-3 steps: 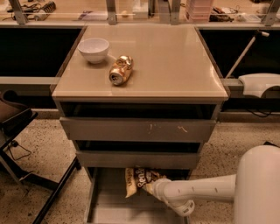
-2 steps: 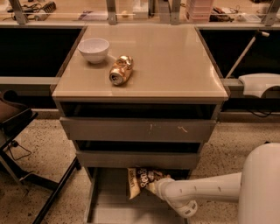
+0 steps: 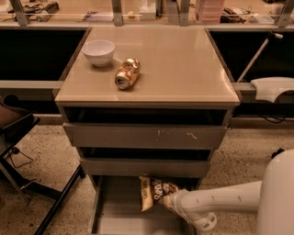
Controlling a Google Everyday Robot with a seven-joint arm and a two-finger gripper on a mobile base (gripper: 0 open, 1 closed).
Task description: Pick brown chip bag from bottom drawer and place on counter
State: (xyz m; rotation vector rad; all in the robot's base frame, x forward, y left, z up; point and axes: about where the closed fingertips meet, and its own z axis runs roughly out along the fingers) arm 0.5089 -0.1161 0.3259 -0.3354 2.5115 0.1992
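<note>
The brown chip bag (image 3: 154, 192), dark brown with cream ends and white lettering, hangs tilted over the open bottom drawer (image 3: 120, 212), just under the drawer above. My gripper (image 3: 168, 201) reaches in from the right on a white arm and is shut on the bag's right end. The beige counter (image 3: 179, 64) caps the grey cabinet above.
A white bowl (image 3: 98, 52) and a crushed gold can (image 3: 127, 73) sit on the counter's left side. The two upper drawers (image 3: 146, 136) stick out slightly above the bag. A dark chair frame (image 3: 27, 151) stands at the left. A cluttered shelf (image 3: 138, 11) runs behind.
The gripper has moved the bag slightly to the right and out from the back of the drawer; the arm has drawn back a little to the right.
</note>
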